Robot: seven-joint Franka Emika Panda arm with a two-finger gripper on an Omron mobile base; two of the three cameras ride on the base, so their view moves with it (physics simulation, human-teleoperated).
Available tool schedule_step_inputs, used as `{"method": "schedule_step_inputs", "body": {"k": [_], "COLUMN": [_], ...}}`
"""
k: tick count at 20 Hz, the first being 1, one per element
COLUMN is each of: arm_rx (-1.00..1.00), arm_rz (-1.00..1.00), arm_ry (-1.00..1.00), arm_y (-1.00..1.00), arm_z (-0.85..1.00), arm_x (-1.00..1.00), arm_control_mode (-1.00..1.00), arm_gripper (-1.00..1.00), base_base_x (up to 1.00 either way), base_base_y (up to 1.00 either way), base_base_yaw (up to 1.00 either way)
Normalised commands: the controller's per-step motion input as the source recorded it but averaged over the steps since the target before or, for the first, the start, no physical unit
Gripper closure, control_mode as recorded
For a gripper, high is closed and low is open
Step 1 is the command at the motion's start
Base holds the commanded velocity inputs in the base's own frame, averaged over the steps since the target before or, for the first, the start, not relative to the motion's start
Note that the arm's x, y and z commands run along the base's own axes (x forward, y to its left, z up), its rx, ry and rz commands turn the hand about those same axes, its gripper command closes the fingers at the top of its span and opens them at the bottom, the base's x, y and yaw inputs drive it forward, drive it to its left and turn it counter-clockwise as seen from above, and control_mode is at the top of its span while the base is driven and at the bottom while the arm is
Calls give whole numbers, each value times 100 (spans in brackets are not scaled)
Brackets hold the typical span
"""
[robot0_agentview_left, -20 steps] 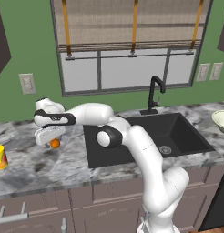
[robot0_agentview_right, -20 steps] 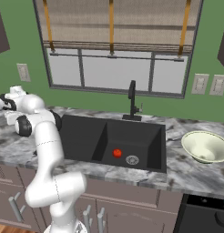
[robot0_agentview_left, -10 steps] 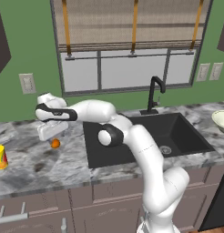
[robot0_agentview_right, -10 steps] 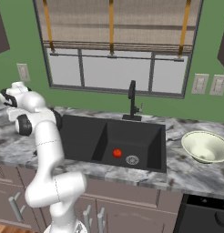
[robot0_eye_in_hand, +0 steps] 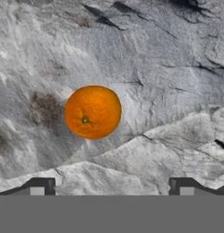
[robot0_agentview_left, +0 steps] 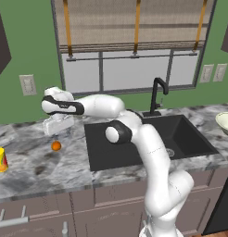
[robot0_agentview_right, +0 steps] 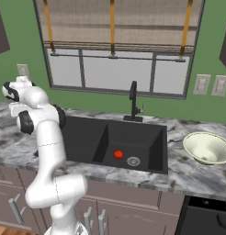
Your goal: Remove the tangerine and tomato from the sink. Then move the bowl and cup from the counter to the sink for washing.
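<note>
The tangerine (robot0_agentview_left: 56, 146) lies on the grey marbled counter (robot0_agentview_left: 37, 171) left of the sink (robot0_agentview_left: 106, 155), and shows as an orange ball (robot0_eye_in_hand: 93, 112) in the hand view. My gripper (robot0_agentview_left: 58, 127) hangs open a little above it, with nothing between its dark fingertips (robot0_eye_in_hand: 41, 186); the open gripper (robot0_eye_in_hand: 112, 186) is apart from the fruit. The tomato (robot0_agentview_right: 118, 154) rests on the sink floor (robot0_agentview_right: 87, 137) near the drain. The yellow cup (robot0_agentview_left: 0, 159) stands at the counter's far left. The pale bowl (robot0_agentview_right: 206, 148) sits on the counter right of the sink.
A black curved faucet (robot0_agentview_left: 155, 95) rises behind the basin, under the window. Wall outlets (robot0_agentview_left: 27, 84) sit on the green wall. Brown cabinets (robot0_agentview_left: 88, 208) run below the worktop. A dark appliance (robot0_agentview_right: 206, 215) stands at the lower right.
The hand has lifted slightly above the tangerine, which stays put on the counter. The jaws remain wide open.
</note>
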Motion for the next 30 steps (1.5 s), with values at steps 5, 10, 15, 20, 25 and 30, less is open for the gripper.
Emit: {"method": "schedule_step_inputs", "body": {"k": [5,10,15,20,25,30], "arm_rx": [13,11,10,8,8,7], "arm_rz": [-3,-2,0,-3,-7,-10], "arm_ry": [-7,-16,-20,-13,0,3], "arm_y": [-45,-46,-48,-51,-48,-46], "arm_z": [18,12,11,21,36,39], "arm_x": [-32,-37,-36,-29,-19,-18], "arm_control_mode": [-100,-100,-100,-100,-100,-100], "arm_gripper": [-100,-100,-100,-100,-100,-100], "base_base_x": [0,0,0,0,0,0], "base_base_y": [0,0,0,0,0,0], "base_base_yaw": [0,0,0,0,0,0]}}
